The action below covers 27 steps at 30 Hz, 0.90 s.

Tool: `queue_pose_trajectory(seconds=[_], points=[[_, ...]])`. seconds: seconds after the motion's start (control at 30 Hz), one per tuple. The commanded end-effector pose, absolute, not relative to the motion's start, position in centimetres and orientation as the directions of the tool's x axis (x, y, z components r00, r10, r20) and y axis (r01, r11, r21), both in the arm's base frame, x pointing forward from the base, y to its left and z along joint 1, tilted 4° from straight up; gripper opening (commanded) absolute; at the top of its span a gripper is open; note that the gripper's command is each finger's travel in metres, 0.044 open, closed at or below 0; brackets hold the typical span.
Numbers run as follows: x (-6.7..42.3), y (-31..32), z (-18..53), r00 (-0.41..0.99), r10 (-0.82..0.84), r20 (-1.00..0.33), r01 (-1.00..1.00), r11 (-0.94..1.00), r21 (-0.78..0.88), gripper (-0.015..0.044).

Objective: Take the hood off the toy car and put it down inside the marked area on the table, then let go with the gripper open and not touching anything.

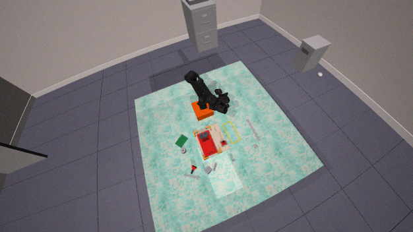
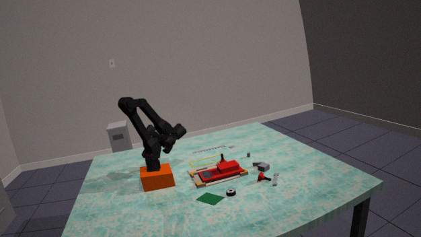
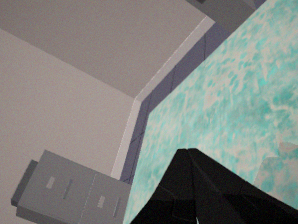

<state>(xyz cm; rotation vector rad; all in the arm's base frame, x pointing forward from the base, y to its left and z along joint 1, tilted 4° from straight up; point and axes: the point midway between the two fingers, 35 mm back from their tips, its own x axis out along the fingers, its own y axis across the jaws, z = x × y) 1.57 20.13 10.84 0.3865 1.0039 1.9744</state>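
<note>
The red toy car (image 1: 208,145) (image 2: 218,173) sits on a beige board with orange corners (image 1: 216,131) (image 2: 215,181) in the middle of the table. The car's low end nearest the arm carries a dark grey panel (image 1: 203,135) (image 2: 206,174). I cannot make out the hood as a separate part at this size. The marked area, a yellow outline (image 1: 227,134) (image 2: 204,158), lies on the table right beside the board. My gripper (image 1: 226,105) (image 2: 181,130) (image 3: 185,157) is shut and empty. It hangs folded near the arm's orange base (image 1: 202,113) (image 2: 157,178), well away from the car.
A green square (image 1: 181,140) (image 2: 210,198), a small wheel (image 1: 183,150) (image 2: 231,192), a red piece (image 1: 193,169) (image 2: 261,176), a grey block (image 1: 208,169) (image 2: 263,166) and a grey wrench (image 1: 192,175) (image 2: 276,178) lie around the board. A row of small grey parts (image 1: 253,128) (image 2: 208,149) lies beyond the marked area.
</note>
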Motion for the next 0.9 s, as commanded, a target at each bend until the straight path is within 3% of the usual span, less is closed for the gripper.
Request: queue_pose_trajectory(seconds=[0.0, 0.13, 0.53, 0.87], points=[[1.7, 20.2, 10.8, -0.577, 0.810, -0.105, -0.561, -0.299, 0.772, 0.0026], [3.6, 20.7, 10.6, -0.521, 0.838, -0.162, -0.591, -0.217, 0.777, 0.0131], [15.3, 20.2, 9.7, -0.199, 0.851, -0.485, -0.646, 0.258, 0.719, 0.0440], [24.5, 15.5, 9.0, 0.015, 0.693, -0.721, -0.551, 0.607, 0.573, 0.0440]])
